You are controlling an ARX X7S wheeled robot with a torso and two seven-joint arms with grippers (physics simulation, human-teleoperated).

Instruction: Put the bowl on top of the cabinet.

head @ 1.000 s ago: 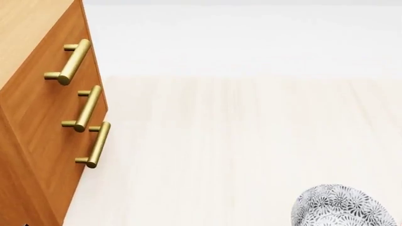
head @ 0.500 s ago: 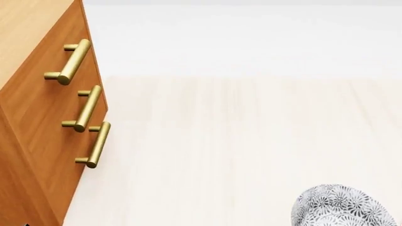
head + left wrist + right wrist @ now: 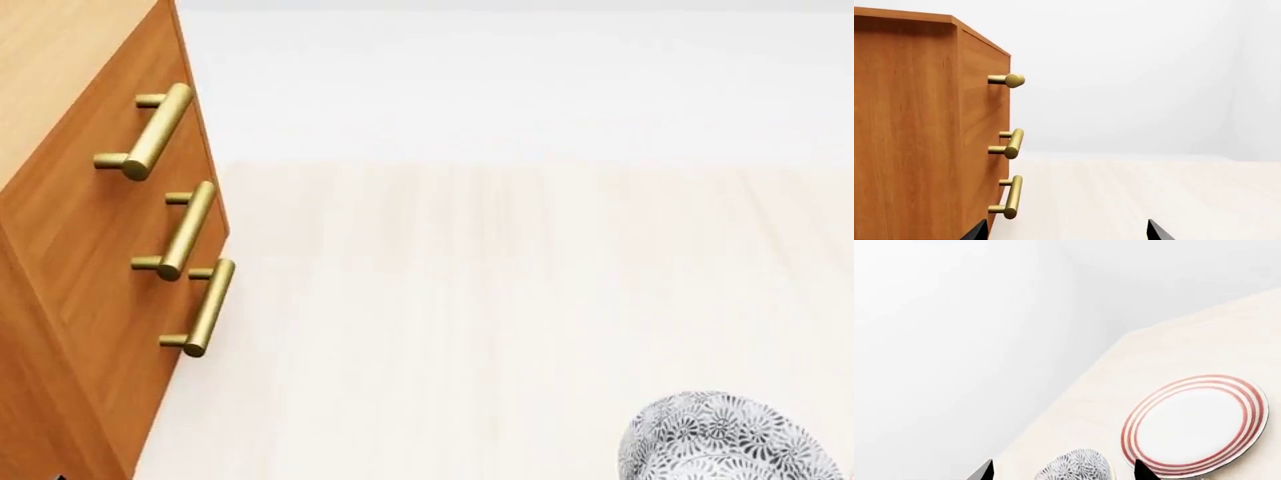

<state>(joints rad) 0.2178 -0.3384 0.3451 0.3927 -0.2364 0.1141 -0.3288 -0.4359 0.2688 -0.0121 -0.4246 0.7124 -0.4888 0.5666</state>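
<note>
Both grippers show only dark fingertips set wide apart, holding nothing: the left gripper (image 3: 1064,231) beside the cabinet (image 3: 94,250), the right gripper (image 3: 1062,471) short of the bowl (image 3: 727,438). That bowl sits on the pale floor (image 3: 507,300), well apart from the cabinet, near a red-ringed plate (image 3: 1194,422).

1 bowl (image 3: 727,440), 1 plate (image 3: 1194,424), 1 cabinet (image 3: 80,250)

In the head view the cabinet (image 3: 80,250) fills the left edge of the frame, its three handles (image 3: 167,215) stacked down its front. The bowl (image 3: 727,438) sits on the floor (image 3: 507,300) at the lower right corner, well apart from the cabinet. In the right wrist view a plate (image 3: 1195,422) lies just beside the bowl.
</note>
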